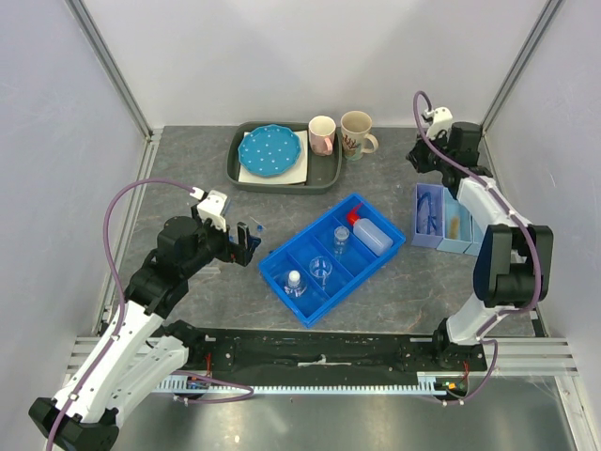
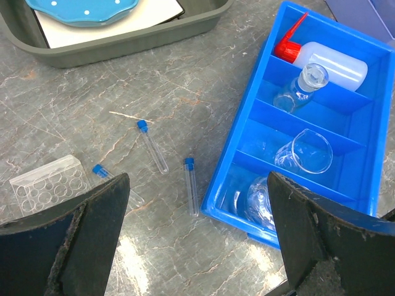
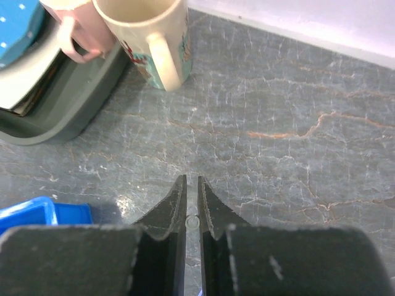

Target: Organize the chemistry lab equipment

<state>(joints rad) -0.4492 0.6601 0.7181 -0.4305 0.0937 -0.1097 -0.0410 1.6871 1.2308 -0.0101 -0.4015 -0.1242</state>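
worktop (image 1: 404, 282) is showing grey marbling | squeeze bottle (image 1: 374, 235) is showing white, nozzle red | plate (image 1: 272, 152) is showing blue, white-dotted

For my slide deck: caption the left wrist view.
Open jaws above three blue-capped tubes lying on the table beside the blue tray.

You have bright, even light from above; shadows are short and soft. Pale glare patches sit on the table (image 2: 154, 259). Your left fingers (image 2: 80, 240) and right fingers (image 3: 163, 222) loom dark and soft-focused; the glassware (image 2: 305, 151) shows sharp, with bright highlights.
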